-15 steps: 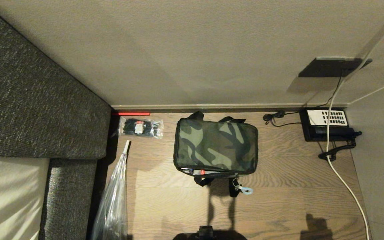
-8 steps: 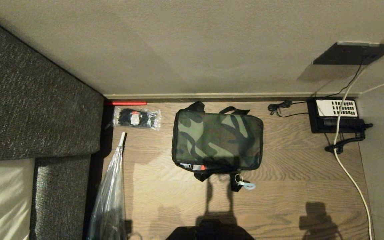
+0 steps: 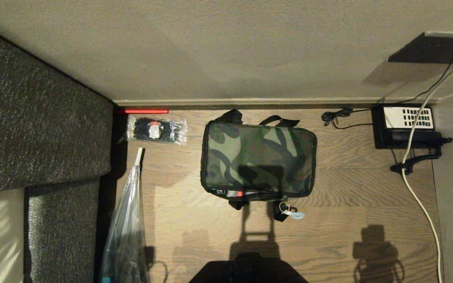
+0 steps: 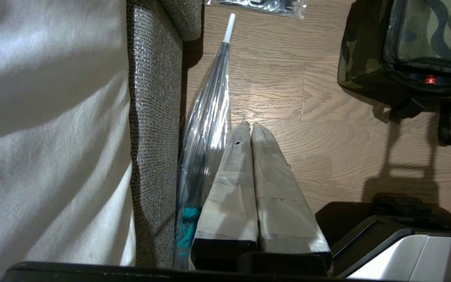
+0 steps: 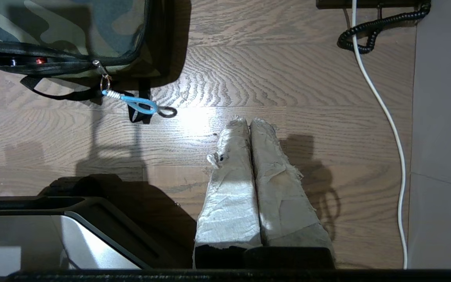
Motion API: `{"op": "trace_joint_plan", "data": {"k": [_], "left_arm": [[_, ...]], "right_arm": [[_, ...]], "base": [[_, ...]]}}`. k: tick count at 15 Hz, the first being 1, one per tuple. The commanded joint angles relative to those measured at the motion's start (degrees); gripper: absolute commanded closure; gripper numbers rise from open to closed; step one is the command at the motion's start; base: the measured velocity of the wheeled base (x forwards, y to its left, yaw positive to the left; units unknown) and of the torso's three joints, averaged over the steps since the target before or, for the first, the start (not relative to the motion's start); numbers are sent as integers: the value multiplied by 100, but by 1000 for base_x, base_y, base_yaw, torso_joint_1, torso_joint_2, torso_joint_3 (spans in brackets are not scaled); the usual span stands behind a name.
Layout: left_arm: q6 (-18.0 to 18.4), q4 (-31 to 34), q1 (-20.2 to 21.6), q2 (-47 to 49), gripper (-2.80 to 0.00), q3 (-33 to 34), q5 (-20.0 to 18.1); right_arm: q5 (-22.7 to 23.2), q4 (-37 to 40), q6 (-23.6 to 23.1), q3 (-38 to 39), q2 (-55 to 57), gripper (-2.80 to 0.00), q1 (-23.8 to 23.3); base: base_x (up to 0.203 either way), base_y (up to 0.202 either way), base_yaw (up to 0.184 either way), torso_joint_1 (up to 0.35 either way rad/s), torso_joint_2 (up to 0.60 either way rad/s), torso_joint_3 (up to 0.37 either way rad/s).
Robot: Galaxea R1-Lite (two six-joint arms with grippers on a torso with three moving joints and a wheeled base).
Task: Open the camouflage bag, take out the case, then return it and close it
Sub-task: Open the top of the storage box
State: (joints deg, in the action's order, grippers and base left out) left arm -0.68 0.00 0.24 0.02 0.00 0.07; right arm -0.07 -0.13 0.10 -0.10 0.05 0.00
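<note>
Head view has shifted nearer the camouflage bag (image 3: 258, 159); bag unopened; left tool (image 4: 248, 127) and right tool (image 5: 248, 123) closed, empty, well apart

Closer, steeper head view over the camouflage bag (image 3: 258, 159); objects themselves unmoved.

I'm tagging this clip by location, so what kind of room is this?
Probably a hotel room or bedroom corner: wood-look floor, a fabric-upholstered bed frame with pale bedding, and a black desk telephone lying on the floor by the wall, near the camouflage bag.
</note>
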Motion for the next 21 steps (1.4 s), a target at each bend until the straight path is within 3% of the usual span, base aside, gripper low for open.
{"op": "trace_joint_plan", "data": {"k": [1, 9, 11, 12, 14, 16, 19, 21], "left_arm": [[-2, 0, 2, -11, 0, 9, 1], [-2, 0, 2, -11, 0, 9, 1], [-2, 0, 2, -11, 0, 9, 1], [-2, 0, 2, -11, 0, 9, 1], [-2, 0, 2, -11, 0, 9, 1], [-2, 0, 2, -11, 0, 9, 1], [-2, 0, 2, -11, 0, 9, 1], [-2, 0, 2, -11, 0, 9, 1]], "right_arm": [[-1, -4, -1, 1, -5, 0, 0], [-1, -98, -73, -170, -5, 0, 0], [162, 175, -54, -936, -5, 0, 0], [269, 616, -34, -1668, -5, 0, 0], [546, 2080, 161, -3390, -3, 0, 0], [959, 3279, 455, -4638, 1, 0, 0], [1786, 3067, 837, -5016, 4, 0, 0], [1893, 2992, 997, -5185, 4, 0, 0]], "base": [[0, 0, 0, 7, 7, -31], [0, 0, 0, 0, 0, 0], [0, 0, 0, 0, 0, 0], [0, 0, 0, 0, 0, 0], [0, 0, 0, 0, 0, 0], [0, 0, 0, 0, 0, 0], [0, 0, 0, 0, 0, 0], [0, 0, 0, 0, 0, 0]]}}
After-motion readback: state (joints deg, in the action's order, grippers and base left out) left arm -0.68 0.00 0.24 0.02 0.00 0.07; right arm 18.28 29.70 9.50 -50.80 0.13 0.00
